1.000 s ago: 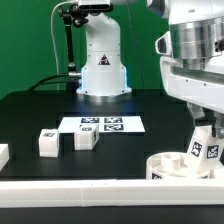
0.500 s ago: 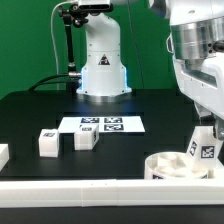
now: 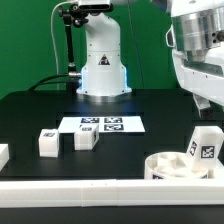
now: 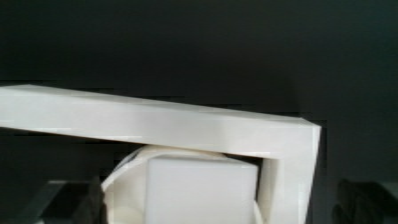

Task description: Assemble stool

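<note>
The round rimmed seat disc (image 3: 172,166) lies at the front of the exterior view's right. A white tagged leg (image 3: 203,146) stands upright in it, free of the gripper. My gripper (image 3: 207,102) hangs just above the leg's top with its jaws apart and nothing in them. In the wrist view the leg (image 4: 187,190) shows end-on, low between the dark fingers (image 4: 352,200), and my gripper (image 4: 214,208) is spread wider than the leg. Two loose legs (image 3: 47,142) (image 3: 86,138) lie on the table to the exterior view's left. The border rail's side piece is cut off at the left edge.
The marker board (image 3: 102,124) lies flat behind the loose legs. The long white border rail (image 3: 80,190) runs along the table's front, and its corner shows in the wrist view (image 4: 196,122). The arm's base (image 3: 100,70) stands at the back.
My gripper has let go of the upright leg. The leg stays standing in the seat disc.
</note>
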Robot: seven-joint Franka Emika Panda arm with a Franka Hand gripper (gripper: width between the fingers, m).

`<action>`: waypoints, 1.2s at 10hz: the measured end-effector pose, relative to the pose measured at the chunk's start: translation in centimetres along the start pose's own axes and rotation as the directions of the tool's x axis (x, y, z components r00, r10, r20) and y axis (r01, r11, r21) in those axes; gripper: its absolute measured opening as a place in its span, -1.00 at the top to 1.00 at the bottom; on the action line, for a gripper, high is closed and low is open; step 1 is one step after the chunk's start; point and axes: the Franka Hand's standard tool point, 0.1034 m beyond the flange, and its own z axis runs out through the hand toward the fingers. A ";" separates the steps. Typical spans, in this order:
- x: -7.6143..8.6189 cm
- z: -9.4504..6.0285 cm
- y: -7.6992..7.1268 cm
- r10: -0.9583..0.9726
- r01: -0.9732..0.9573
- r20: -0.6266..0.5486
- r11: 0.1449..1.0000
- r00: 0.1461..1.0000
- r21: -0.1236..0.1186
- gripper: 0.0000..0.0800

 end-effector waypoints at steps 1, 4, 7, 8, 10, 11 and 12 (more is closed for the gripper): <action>0.0 0.1 0.0 -0.088 0.088 0.000 0.996 0.996 -0.001 -0.62; -0.4 0.2 0.5 -0.362 0.361 -0.005 0.932 0.932 -0.035 -0.62; -0.4 0.0 0.3 -0.667 0.666 -0.004 0.744 0.745 -0.053 -0.62; -0.4 -0.2 0.2 -0.749 0.748 -0.001 0.661 0.662 -0.053 -0.62; -0.4 -0.4 0.0 -0.829 0.828 0.003 0.558 0.559 -0.051 -0.62; -0.3 -0.3 0.1 -0.865 0.864 0.007 0.500 0.501 -0.051 -0.62; -0.3 -0.2 0.1 -0.876 0.875 0.008 0.482 0.483 -0.050 -0.62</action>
